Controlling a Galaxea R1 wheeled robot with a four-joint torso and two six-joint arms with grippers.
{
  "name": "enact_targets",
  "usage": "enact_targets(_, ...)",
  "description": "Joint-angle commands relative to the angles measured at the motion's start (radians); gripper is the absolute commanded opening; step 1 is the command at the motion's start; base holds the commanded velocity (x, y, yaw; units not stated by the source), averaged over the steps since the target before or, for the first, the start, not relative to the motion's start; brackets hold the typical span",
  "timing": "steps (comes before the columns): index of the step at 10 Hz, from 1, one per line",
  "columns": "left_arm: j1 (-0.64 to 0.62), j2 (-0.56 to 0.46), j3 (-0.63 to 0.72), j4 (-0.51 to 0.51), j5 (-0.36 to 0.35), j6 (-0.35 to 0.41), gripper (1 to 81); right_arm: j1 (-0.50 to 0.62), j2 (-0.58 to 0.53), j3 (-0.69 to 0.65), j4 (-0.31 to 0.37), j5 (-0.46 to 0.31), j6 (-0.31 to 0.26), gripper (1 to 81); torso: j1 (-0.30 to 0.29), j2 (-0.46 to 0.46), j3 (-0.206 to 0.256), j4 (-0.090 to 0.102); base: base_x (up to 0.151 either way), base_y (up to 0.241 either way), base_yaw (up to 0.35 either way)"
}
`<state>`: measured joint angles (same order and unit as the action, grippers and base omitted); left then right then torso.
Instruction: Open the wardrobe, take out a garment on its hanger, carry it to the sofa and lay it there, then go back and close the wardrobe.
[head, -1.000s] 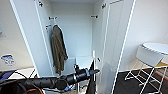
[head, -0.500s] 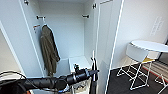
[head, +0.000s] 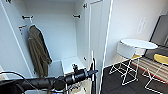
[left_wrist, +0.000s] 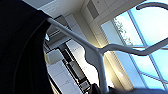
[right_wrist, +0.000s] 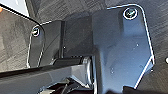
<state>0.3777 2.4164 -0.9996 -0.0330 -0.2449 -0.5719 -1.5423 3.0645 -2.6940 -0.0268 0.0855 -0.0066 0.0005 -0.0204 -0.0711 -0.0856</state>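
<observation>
Held the hanger (left_wrist: 100, 53) clamped by its neck in the left gripper (head: 93, 71), with the black garment (left_wrist: 22, 50) hanging near, in front of the open wardrobe (head: 50, 37). Could not tell the right gripper's state. Risked snagging the limp cloth on the right door (head: 96, 32), or shedding it in a sharp turn.

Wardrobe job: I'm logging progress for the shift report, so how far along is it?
Done: the wardrobe stands open, with an olive jacket hanging inside. In hand: the left wrist view shows the white hanger and black garment close up. Left: laying it on the sofa and closing the doors.
</observation>
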Motion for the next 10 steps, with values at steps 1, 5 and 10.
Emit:
enact_targets(1, -0.154, -0.014, 0.042, 0.038, -0.031, 0.02, 1.0, 0.027, -0.068, 0.048, 0.001, -0.052, -0.004, 81.1, 0.0, 0.0, 0.0, 0.0, 0.0, 0.0, -0.234)
enact_targets(5, -0.15, -0.028, 0.05, 0.051, -0.031, 0.018, 1.0, 0.003, -0.204, 0.243, -0.031, -0.052, -0.006, 81.1, 0.0, 0.0, 0.0, 0.0, 0.0, 0.0, -0.234)
enact_targets(10, -0.142, -0.046, 0.056, 0.071, -0.03, 0.018, 1.0, -0.031, -0.263, 0.324, -0.047, -0.03, -0.006, 81.1, 0.0, 0.0, 0.0, 0.0, 0.0, 0.0, -0.234)
